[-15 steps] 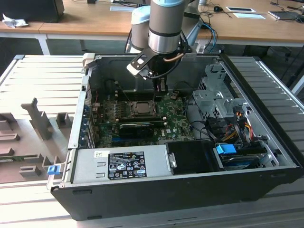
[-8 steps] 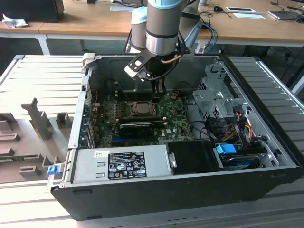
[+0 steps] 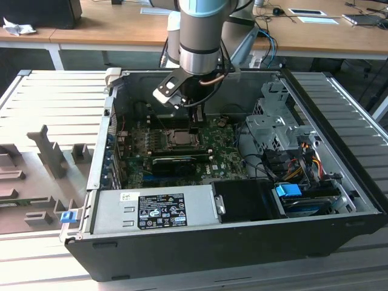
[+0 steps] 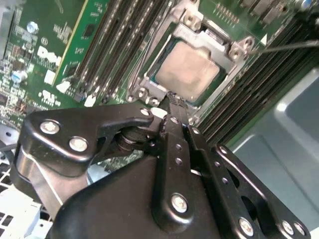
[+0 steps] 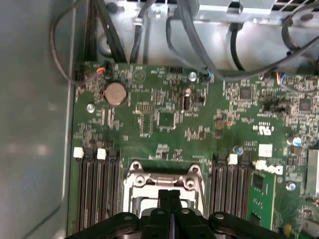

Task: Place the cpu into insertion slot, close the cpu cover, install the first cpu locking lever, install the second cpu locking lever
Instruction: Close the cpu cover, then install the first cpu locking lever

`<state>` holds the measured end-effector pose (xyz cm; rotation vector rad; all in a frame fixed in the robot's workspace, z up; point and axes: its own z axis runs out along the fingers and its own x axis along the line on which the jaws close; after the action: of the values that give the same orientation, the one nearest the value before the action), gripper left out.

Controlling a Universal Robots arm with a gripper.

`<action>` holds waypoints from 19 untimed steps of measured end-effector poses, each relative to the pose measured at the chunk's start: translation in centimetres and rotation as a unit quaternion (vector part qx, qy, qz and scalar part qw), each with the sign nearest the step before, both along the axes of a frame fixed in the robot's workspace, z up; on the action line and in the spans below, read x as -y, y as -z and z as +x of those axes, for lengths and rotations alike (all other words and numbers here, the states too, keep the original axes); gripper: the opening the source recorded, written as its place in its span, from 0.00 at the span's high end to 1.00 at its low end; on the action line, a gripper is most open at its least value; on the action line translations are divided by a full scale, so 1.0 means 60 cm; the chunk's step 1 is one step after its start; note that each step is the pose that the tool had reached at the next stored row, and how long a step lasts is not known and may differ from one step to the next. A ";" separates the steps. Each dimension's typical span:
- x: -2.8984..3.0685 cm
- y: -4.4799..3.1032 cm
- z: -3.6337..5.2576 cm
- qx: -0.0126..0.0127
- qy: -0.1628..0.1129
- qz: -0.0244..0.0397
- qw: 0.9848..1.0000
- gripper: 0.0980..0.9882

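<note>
The gripper (image 4: 173, 99) is holding its two fingers pressed together, with no gap and nothing between them. The tips are sitting at the edge of the cpu cover (image 4: 142, 84), touching it or just above it; I cannot tell which. The cover is lying flat over the insertion slot (image 3: 165, 137), and the cpu (image 4: 185, 73) is showing its silver face through the window. The slot is lying in the far part of the motherboard (image 5: 164, 119), toward the exterior view's left, with memory slots (image 4: 107, 45) just beside it on both sides. A thin metal rod (image 4: 284, 46), probably a locking lever, is standing free beside the cover. In my judgement the risk is coming from this: while no lever is clamping the cover, a push at its edge could make the narrow tips slide off onto the memory slots, or tilt the cover and disturb the cpu on its pins
</note>
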<state>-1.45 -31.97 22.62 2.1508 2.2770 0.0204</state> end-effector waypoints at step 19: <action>0.0000 0.005 -0.041 0.001 -0.005 0.000 1.000 0.99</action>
<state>-3.91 -31.97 22.31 2.1399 2.2870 0.0227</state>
